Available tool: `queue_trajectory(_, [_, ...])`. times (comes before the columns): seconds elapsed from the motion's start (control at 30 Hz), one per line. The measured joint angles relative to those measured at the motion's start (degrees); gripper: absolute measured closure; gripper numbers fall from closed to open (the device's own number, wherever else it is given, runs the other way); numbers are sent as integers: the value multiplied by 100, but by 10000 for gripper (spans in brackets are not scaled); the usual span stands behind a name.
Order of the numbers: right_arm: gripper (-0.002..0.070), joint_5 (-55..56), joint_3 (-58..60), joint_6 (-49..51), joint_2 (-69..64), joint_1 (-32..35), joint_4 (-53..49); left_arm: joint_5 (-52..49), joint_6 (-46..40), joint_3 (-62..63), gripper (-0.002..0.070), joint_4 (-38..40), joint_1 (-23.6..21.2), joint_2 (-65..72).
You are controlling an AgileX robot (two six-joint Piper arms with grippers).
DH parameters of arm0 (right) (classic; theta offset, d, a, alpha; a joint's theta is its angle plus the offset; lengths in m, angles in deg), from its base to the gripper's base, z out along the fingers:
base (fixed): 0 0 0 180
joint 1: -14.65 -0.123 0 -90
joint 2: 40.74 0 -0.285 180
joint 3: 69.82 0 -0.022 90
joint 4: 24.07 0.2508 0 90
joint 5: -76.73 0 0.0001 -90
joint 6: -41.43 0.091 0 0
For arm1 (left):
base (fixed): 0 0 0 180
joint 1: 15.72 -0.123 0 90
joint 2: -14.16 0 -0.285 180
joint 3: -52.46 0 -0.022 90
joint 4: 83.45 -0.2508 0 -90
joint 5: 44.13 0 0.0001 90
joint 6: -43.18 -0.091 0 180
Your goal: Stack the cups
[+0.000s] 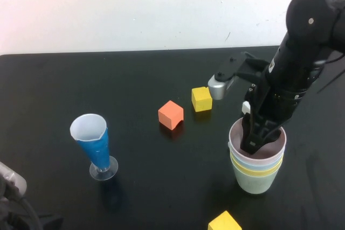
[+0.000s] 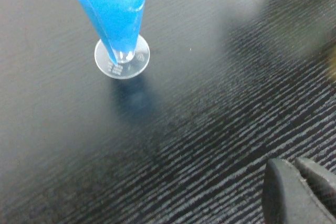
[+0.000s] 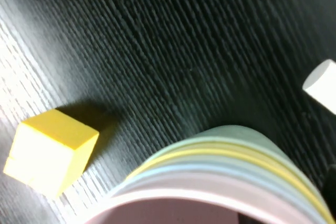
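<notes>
High view: my right hand [image 1: 256, 138] reaches into the pink cup [image 1: 272, 152], part open, one finger gripping its rim. Pink, blue, yellow and green cups [image 1: 256, 168] sit nested on the bench [image 1: 135, 79]. My left hand [image 2: 299, 192] rests closed, near the bench's left corner.

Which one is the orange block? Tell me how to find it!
Look at the middle of the black table. Two blocks sit close together there, left of the stacked cups that the right pincer reaches into. The orange block is the nearer one; its neighbour is yellow.
</notes>
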Motion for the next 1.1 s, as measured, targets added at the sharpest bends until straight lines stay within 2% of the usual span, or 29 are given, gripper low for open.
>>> queue_trajectory(0.23, [429,9,-115,-9,45,11,11,-73,106,0,676,-35,0,0])
queue_trajectory(0.6, [429,-40,-258,-22,864,24,-38,62,106,0,676,-123,0,-14])
queue_trajectory(1.1, [428,6,-258,-48,-251,24,404,71,106,0,676,-331,0,-14])
